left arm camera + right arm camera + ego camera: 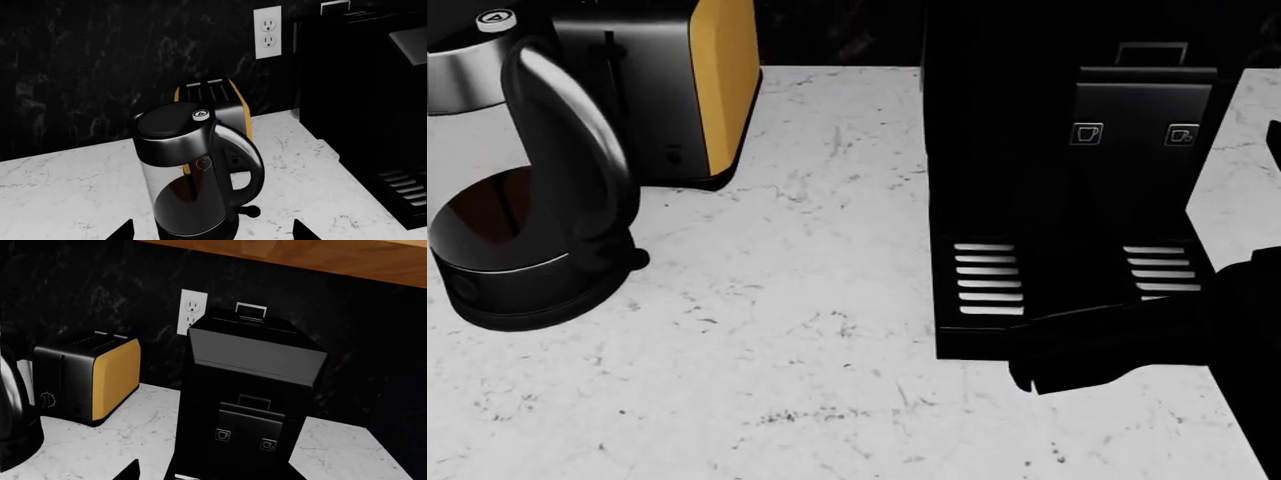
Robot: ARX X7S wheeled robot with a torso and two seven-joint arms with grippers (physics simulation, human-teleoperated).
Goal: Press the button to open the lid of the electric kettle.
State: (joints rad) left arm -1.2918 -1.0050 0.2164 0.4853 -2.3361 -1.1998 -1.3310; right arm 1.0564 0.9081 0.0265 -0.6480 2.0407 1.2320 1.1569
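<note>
The electric kettle (193, 185) stands on the white marble counter, a clear glass jug with a black base and a curved black handle (248, 155). Its round lid (168, 122) lies flat and shut on the steel rim. The small white button (201, 114) with a dark triangle sits at the top of the handle, beside the lid. My left gripper (213, 236) is open and empty, with its fingertips (123, 232) on either side of the kettle's base, apart from it and well back from the button. In the head view the kettle (507, 230) and the button (495, 18) are at the far left. My right gripper (213, 475) is open and empty in front of the coffee machine.
A black-and-orange toaster (223, 100) stands right behind the kettle. A tall black coffee machine (1054, 170) stands to the right, with my right arm (1148, 340) in front of it. A wall outlet (267, 32) is on the dark backsplash. Bare counter (801, 330) lies between the kettle and the coffee machine.
</note>
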